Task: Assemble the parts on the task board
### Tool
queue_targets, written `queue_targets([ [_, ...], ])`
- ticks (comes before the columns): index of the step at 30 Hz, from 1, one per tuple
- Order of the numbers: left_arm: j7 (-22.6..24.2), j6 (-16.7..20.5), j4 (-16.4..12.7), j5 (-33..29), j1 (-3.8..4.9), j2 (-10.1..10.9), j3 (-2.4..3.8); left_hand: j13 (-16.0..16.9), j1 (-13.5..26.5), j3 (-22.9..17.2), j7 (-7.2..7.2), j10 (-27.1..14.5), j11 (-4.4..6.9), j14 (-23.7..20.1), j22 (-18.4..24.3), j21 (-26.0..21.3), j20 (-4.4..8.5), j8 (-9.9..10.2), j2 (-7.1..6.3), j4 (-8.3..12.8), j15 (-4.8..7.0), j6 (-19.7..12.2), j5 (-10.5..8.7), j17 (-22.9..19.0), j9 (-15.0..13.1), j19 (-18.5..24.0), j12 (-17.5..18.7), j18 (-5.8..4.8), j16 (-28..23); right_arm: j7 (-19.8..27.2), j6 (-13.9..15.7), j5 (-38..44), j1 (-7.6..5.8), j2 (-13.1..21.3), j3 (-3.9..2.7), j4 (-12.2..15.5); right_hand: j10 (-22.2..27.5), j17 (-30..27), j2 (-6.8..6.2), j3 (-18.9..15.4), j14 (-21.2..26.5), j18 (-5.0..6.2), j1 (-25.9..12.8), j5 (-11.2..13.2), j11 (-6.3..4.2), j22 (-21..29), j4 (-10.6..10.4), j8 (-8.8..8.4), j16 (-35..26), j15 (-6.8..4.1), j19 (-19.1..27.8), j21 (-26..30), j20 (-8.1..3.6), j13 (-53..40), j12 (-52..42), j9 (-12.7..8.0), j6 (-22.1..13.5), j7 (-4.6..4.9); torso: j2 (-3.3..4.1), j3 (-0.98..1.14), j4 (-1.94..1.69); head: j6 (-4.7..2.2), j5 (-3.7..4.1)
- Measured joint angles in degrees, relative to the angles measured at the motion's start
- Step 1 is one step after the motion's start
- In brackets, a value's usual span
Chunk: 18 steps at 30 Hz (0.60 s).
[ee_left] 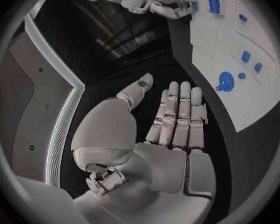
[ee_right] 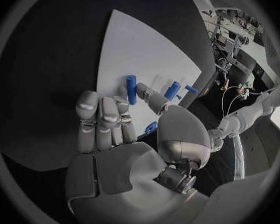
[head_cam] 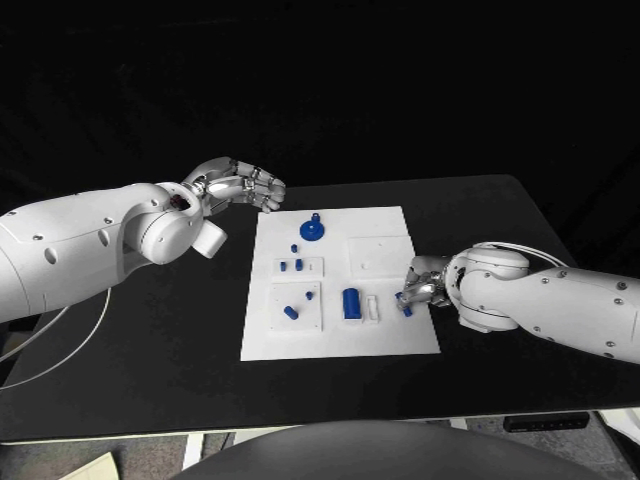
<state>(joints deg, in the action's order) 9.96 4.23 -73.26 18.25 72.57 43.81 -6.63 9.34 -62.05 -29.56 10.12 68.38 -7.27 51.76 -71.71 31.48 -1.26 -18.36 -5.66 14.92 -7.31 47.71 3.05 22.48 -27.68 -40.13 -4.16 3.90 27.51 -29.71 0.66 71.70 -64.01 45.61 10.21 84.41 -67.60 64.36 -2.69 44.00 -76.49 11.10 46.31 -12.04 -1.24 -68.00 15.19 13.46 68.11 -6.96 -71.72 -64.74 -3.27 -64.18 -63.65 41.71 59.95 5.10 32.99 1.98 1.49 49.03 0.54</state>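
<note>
The board [head_cam: 342, 285], a white plate, lies in the middle of the black worktop [head_cam: 147, 340] with small blue parts spread over it. Nearest the robot, a small blue piece [head_cam: 290, 312] lies on a raised white square by the board's left side, and a blue cylinder [head_cam: 350, 303] lies beside it toward the middle. At the board's right edge the right hand [head_cam: 424, 285] rests over the plate, its fingers close together and curled in the right wrist view, with a blue peg [head_cam: 404, 303] just at its fingertips; whether it grips the peg or only touches it I cannot tell. Farther on, two small blue blocks [head_cam: 293, 265] sit side by side near the left edge. Beyond them a round blue disc with a stub [head_cam: 312, 230] sits near the far edge. Farthest, off the board's far left corner, the left hand [head_cam: 241, 185] hovers above the worktop, empty, fingers extended side by side with the thumb apart.
</note>
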Motion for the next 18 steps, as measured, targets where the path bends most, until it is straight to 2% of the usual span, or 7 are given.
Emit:
queue_targets([
  [1,0.0,0.0,-0.01,0.0,0.0,-0.01,0.0,0.0,0.0,0.0,0.0,0.0,0.0,0.0,0.0,0.0,0.0,0.0,0.0,0.0,0.0,0.0,0.0,0.0,0.0,0.0,0.0,0.0,0.0,0.1,0.34,-0.81,-0.12,0.09,-0.07,0.21,0.0,-0.04,0.0,-0.02,0.0,0.05,0.0,-0.21,0.0,0.02,-0.02,-0.11,0.0,0.0,0.0,0.0,0.0,0.0,0.0,-2.74,0.06,0.04,0.0,0.0,0.0,-0.05,-0.01],
  [2,0.0,0.0,-0.02,0.0,0.0,-0.01,0.0,0.0,0.0,0.0,0.0,0.0,0.0,0.0,0.0,0.0,0.0,0.0,0.0,0.0,0.0,0.0,0.0,0.01,0.0,0.0,0.0,-0.01,0.0,0.22,0.75,-1.66,-0.28,0.15,-0.09,0.42,0.0,-0.04,0.0,-0.17,0.0,0.35,0.0,-0.39,-0.01,0.05,-0.16,-0.33,0.0,0.0,0.0,0.0,0.0,0.0,0.0,-3.91,0.06,0.04,0.0,0.01,0.01,-0.07,0.0],
  [10,0.02,0.0,-0.04,0.0,0.0,-0.01,0.0,0.0,0.0,0.0,-0.15,0.0,0.0,0.0,-0.06,0.0,0.0,0.0,0.0,0.0,0.0,-0.15,0.0,0.05,0.0,0.0,0.0,-0.11,0.0,1.15,4.13,-7.66,-1.44,0.42,-0.58,2.51,-0.12,-0.11,-0.26,-1.05,-0.02,0.47,-1.01,-0.11,-0.13,0.17,-0.26,0.17,0.0,0.02,-0.23,0.01,-0.23,-0.08,0.0,-3.79,0.14,-0.04,-0.01,-0.05,0.01,-0.16,0.1],
  [18,0.02,0.0,-0.07,0.0,0.0,0.04,0.0,0.0,0.0,0.0,-0.15,0.0,0.0,0.0,-0.06,0.0,0.0,0.0,0.0,0.0,0.0,-0.15,0.0,0.11,0.05,0.0,0.0,-0.36,0.0,1.27,4.91,-10.87,-1.52,-0.15,-0.58,2.84,-0.19,-0.17,-0.53,-1.51,0.12,0.56,-1.32,-0.11,-0.2,0.24,-0.39,0.32,0.0,-0.11,-0.23,0.01,-0.23,-0.08,0.0,-3.71,0.18,-0.08,-0.01,-0.09,-0.07,-0.02,-0.01],
])
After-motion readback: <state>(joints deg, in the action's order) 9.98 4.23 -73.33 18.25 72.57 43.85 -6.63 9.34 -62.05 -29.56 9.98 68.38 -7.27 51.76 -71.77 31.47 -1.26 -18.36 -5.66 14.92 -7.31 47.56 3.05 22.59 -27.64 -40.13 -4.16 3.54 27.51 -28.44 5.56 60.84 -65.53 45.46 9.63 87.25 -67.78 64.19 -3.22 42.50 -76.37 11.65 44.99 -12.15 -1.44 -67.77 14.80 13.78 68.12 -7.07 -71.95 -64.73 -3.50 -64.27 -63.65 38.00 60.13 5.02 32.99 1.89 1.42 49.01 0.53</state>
